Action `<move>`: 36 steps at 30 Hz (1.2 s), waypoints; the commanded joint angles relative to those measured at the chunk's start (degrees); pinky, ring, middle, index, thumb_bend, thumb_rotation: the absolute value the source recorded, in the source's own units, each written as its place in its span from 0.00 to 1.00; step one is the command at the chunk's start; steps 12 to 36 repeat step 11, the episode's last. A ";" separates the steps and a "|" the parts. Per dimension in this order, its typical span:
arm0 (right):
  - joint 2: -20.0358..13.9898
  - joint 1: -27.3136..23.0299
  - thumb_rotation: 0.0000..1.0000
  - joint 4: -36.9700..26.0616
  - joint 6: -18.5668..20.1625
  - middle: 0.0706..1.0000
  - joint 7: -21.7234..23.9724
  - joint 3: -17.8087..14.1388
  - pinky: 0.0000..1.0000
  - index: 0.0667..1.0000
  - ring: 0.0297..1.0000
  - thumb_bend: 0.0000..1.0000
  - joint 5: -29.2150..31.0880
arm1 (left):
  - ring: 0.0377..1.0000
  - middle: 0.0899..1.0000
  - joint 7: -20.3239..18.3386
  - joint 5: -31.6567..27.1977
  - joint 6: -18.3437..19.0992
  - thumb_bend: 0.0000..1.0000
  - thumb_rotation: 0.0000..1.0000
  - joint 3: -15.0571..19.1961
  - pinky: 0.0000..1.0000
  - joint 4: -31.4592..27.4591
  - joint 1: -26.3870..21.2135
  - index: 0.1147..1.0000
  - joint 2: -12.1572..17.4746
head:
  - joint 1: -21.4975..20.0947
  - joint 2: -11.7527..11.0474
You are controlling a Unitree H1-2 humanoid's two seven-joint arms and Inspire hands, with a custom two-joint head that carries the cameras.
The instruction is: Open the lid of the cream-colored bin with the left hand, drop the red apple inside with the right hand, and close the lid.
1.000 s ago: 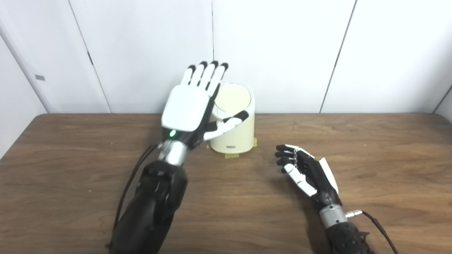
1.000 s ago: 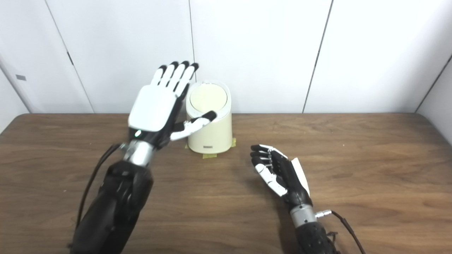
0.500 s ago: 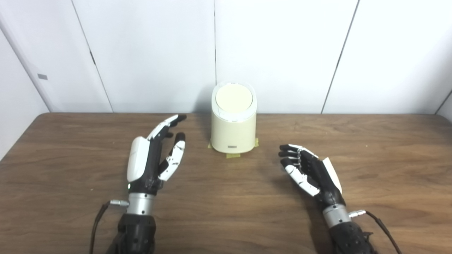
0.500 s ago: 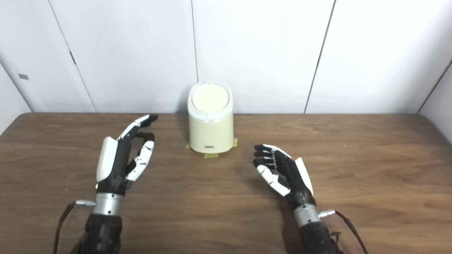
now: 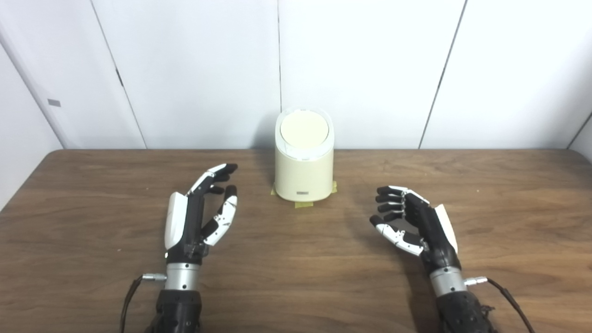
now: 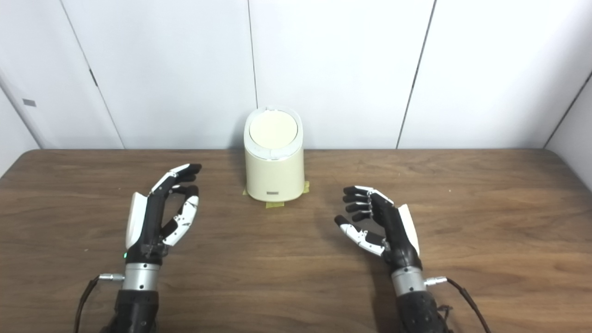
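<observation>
The cream-colored bin (image 5: pixel 304 164) stands at the back middle of the wooden table (image 5: pixel 296 277), on bits of yellow tape, with its round lid (image 5: pixel 304 129) down flat. My left hand (image 5: pixel 196 217) is open and empty, on edge above the table, to the front left of the bin. My right hand (image 5: pixel 416 224) is open and empty, fingers curled and apart, to the front right of the bin. No red apple shows in either view.
White wall panels (image 5: pixel 370 69) rise right behind the bin. The table's far edge runs along the wall. Cables trail from both wrists toward the front edge.
My left hand came down from beside the bin's lid to above the table at front left, then drew back a little. My right hand shifted slightly right and spread its thumb. The lid stayed down.
</observation>
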 commanded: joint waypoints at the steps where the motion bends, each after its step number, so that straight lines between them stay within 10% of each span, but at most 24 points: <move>1: -0.25 -1.66 0.17 -1.59 -2.41 0.63 -0.94 -0.57 0.52 0.63 0.61 0.30 -0.07 | 0.69 0.71 1.13 0.13 -2.14 0.23 0.41 -0.18 0.59 3.03 0.34 0.70 0.02 | -0.07 0.02; 36: 0.15 -2.59 0.20 0.43 -3.25 0.62 -1.29 -1.05 0.52 0.63 0.60 0.29 0.31 | 0.67 0.69 1.88 1.40 -2.25 0.23 0.43 -0.88 0.56 4.85 -0.62 0.67 0.08 | -0.67 -0.86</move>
